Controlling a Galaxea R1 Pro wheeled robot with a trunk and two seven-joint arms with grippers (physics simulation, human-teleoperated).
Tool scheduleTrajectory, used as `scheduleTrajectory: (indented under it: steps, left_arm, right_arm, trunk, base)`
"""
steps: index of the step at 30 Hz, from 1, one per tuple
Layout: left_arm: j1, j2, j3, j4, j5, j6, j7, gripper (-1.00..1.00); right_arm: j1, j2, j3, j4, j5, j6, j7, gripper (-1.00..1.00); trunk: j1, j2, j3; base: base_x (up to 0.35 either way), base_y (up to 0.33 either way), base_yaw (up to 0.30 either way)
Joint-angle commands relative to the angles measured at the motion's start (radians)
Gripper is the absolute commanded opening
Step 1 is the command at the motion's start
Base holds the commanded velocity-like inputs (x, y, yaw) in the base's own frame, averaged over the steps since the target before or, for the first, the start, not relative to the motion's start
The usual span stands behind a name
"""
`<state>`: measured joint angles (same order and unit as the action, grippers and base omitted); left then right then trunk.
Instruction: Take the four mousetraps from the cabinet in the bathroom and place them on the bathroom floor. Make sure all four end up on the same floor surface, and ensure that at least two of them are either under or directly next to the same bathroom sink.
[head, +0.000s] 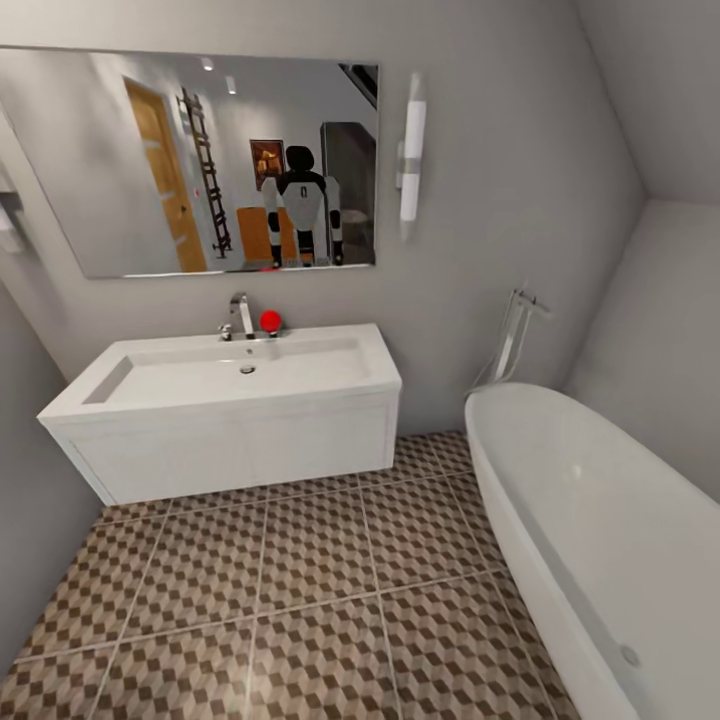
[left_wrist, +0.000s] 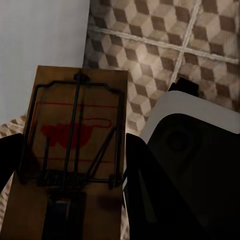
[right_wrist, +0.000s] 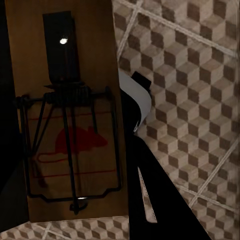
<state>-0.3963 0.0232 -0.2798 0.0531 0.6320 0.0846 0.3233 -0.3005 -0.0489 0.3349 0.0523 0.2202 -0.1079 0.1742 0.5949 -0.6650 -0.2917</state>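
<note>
A tan mousetrap (left_wrist: 75, 145) with a red mouse print and dark wire sits between the dark fingers (left_wrist: 150, 200) of my left gripper (left_wrist: 74, 167), which is shut on it above the bathroom floor (left_wrist: 150, 45). My right gripper (right_wrist: 67, 150) is likewise shut on a second mousetrap (right_wrist: 70, 115) over the cube-patterned tiles (right_wrist: 190, 100). In the head view the white bathroom sink (head: 240, 365) with its chrome faucet (head: 240, 315) stands ahead on a white vanity (head: 230, 450), with floor (head: 320, 560) in front. The mirror reflects an orange-brown cabinet (head: 254, 236) behind the robot.
A white bathtub (head: 600, 520) with a standing tap (head: 515, 335) fills the right side. A small red object (head: 270, 321) sits by the faucet. A wide mirror (head: 150, 160) and wall lamp (head: 412, 160) hang above. A grey wall closes the left.
</note>
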Motion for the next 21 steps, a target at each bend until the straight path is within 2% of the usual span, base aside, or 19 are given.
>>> scheduleTrajectory:
  steps: [1,12,21]
  left_arm:
    - [-0.001,0.000,-0.009,0.001,0.001,0.006,0.002,-1.00]
    - [-0.001,0.001,-0.008,0.001,0.002,0.005,0.002,-1.00]
    - [-0.001,0.001,-0.008,0.001,0.002,0.003,0.003,-1.00]
  right_arm:
    - [-0.002,0.000,-0.002,0.003,0.007,-0.008,0.001,-1.00]
    - [-0.002,0.001,-0.002,0.004,0.007,-0.009,-0.001,-1.00]
    - [-0.002,0.001,-0.002,0.004,0.007,-0.009,-0.001,-1.00]
  trunk:
    - [0.001,-0.001,-0.001]
    - [0.001,-0.001,-0.001]
    - [0.001,-0.001,-0.001]
  base:
    - [0.323,0.000,0.000]
    - [0.314,0.000,0.012]
    - [0.051,0.000,0.253]
